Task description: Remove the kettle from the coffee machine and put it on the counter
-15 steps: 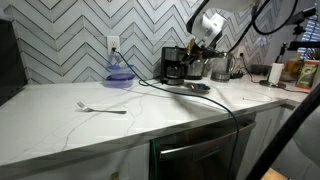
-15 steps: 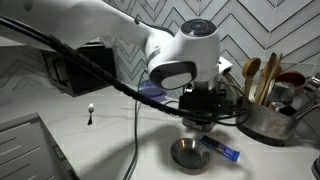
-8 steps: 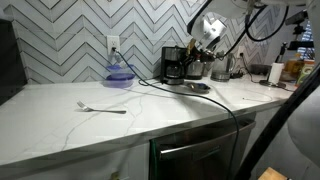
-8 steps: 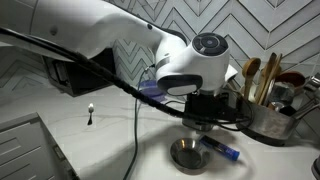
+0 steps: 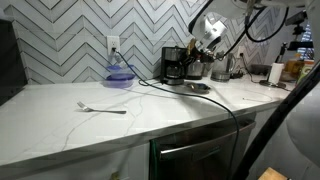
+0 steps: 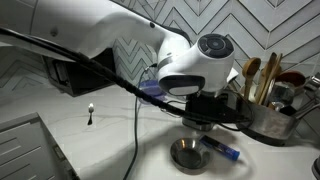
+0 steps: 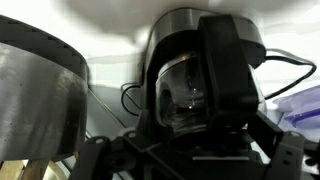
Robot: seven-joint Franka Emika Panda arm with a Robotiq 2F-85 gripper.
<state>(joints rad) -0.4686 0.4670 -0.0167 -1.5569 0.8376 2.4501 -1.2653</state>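
Operator: Change in status?
Technician: Gripper [image 5: 203, 47] has edged closer to the coffee machine [image 5: 173, 63], then settled. Judged: approach nearly complete, no grasp yet.
Operator: Fingers? Kettle?
Technician: Fingers are spread fully open in the wrist view. The kettle [image 7: 185, 95], rounded dark glossy glass, sits in the boxy black machine, not on the veined white worktop [image 5: 60, 110].

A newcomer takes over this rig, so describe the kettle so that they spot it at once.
On the white counter, against the chevron-tiled wall, stands a black coffee machine, not far from a purple bowl. The kettle sits in the machine's bay, under its top. It is small, dark and rounded, unlike the shiny steel cylinder beside the machine.
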